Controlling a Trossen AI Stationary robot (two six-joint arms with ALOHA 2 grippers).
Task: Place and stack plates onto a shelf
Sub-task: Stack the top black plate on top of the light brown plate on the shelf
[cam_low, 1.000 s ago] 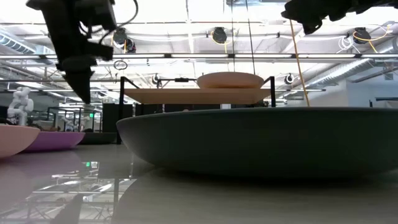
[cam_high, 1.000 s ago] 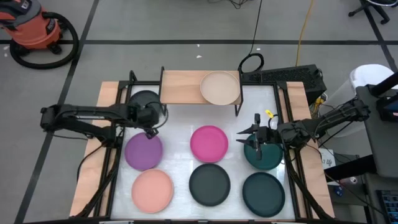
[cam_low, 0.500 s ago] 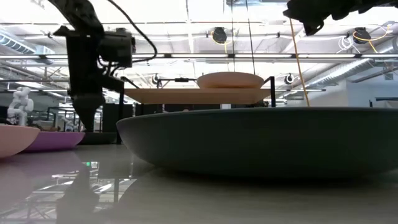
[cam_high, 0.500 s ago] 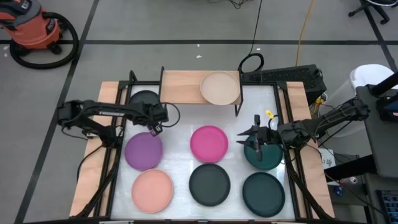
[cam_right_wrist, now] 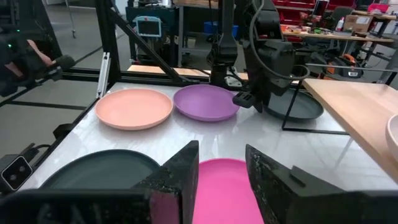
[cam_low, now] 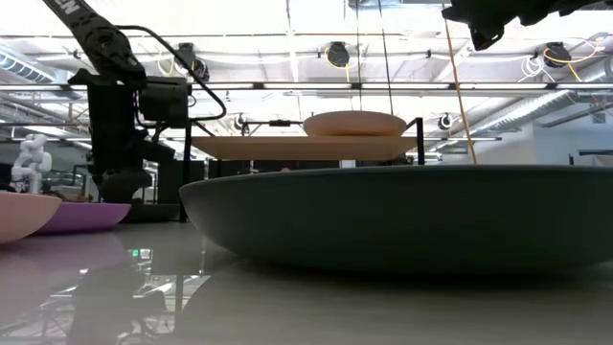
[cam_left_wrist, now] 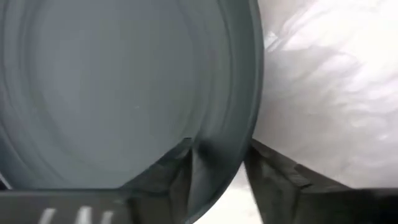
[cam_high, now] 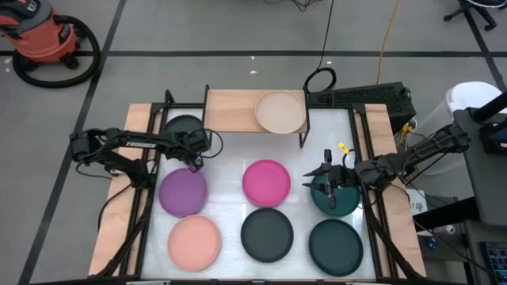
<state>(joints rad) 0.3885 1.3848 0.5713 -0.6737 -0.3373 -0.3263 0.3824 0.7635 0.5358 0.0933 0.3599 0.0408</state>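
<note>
The dark grey plate (cam_high: 181, 127) lies flat on the table's far left, beside the shelf (cam_high: 234, 111), whose wooden top carries the beige plate (cam_high: 280, 112). My left gripper (cam_high: 192, 161) points down at the grey plate's near-right rim. It is open, with one finger over the plate's hollow and one outside the rim. My right gripper (cam_high: 327, 184) hovers open above a dark teal plate (cam_high: 337, 202) on the right. The purple (cam_high: 184, 192), magenta (cam_high: 266, 182), salmon (cam_high: 194, 241), dark grey (cam_high: 267, 234) and second teal (cam_high: 336, 247) plates lie flat on the table. My left gripper (cam_left_wrist: 217, 155) stands astride the dark grey plate's rim (cam_left_wrist: 231, 121), coming from above, with one finger (cam_left_wrist: 171, 171) inside the plate and one (cam_left_wrist: 277, 177) outside. I cannot tell whether the fingers touch the rim. The plate lies flat on the table.
The shelf's thin black legs (cam_high: 302, 131) stand close to the grey plate and to the table's far edge. Black frame rails (cam_high: 142, 214) run along both table sides. A bare strip of white table lies between the plate rows. The low view is filled by a dark plate (cam_low: 402, 216).
My left gripper has come down from well above the table to the dark grey plate's rim, shifting slightly toward the far edge, while its arm drew in over the left side. The right arm has kept nearly still. No plate has moved.
</note>
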